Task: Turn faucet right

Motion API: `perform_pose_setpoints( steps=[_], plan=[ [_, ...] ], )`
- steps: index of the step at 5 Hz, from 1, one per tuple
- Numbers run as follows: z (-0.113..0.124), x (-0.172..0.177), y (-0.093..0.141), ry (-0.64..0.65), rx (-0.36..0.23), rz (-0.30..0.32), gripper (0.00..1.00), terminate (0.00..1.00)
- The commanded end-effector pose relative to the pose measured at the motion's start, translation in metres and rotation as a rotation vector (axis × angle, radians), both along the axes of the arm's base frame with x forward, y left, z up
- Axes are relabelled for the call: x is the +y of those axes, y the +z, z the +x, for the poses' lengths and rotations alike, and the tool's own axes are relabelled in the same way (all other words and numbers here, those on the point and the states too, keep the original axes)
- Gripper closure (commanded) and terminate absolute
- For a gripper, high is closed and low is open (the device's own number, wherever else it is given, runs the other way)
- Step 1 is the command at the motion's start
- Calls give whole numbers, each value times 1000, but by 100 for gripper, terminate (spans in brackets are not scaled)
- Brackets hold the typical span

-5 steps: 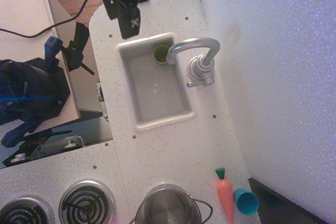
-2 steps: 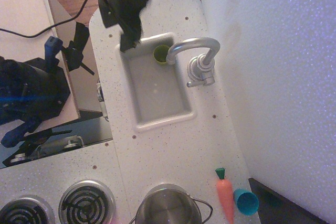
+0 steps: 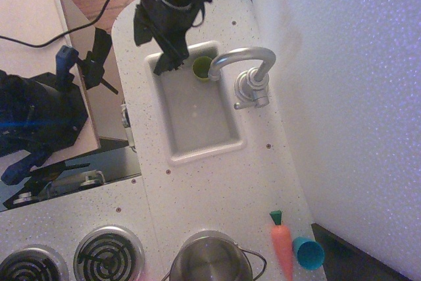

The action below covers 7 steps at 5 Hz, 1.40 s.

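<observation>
From the 1 overhead view, the faucet [image 3: 248,74] stands on the white speckled table [image 3: 217,189] just beside the long edge of the sink [image 3: 197,143], its round base and short side lever at the rim and its arched spout reaching over the top end of the basin, where the tip hangs above a small green cup [image 3: 201,68]. The dark end effector [image 3: 164,60] hangs over the basin's top corner, near the spout tip but apart from it, with the green cup between them. It reads as a blurred dark mass, so I cannot tell whether its fingers are spread or pressed together. Judging by this, the task is hardly begun: nothing touches the faucet, and the spout looks unturned. What seems left is closing the gap to the spout, making contact and swinging it to the right. Down at the near end a steel pot [image 3: 210,260], a toy carrot [image 3: 282,244] and a blue cup [image 3: 308,253] sit well apart from all this, next to 2 stove burners [image 3: 108,253].
</observation>
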<state>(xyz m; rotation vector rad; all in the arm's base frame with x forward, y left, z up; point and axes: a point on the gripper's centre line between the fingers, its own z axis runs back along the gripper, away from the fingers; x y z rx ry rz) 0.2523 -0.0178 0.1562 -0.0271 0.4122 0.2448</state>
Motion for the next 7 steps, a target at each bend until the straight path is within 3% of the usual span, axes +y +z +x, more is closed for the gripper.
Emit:
perform_pose_setpoints(
  steps=[1, 2, 3, 4, 5, 6, 7],
  plan=[
    [9, -1, 3, 22, -7, 84, 0, 0],
    [3, 2, -7, 87, 68, 67, 0, 0],
    [16, -2, -19, -35, -172, -80, 0, 0],
    [61, -29, -7, -275, -420, -39, 0, 0],
    [89, -52, 18, -387, -675, -124, 0, 0],
    [94, -69, 35, -453, -812, -126, 0, 0],
    [91, -73, 35, -448, -818, -139, 0, 0]
  ],
)
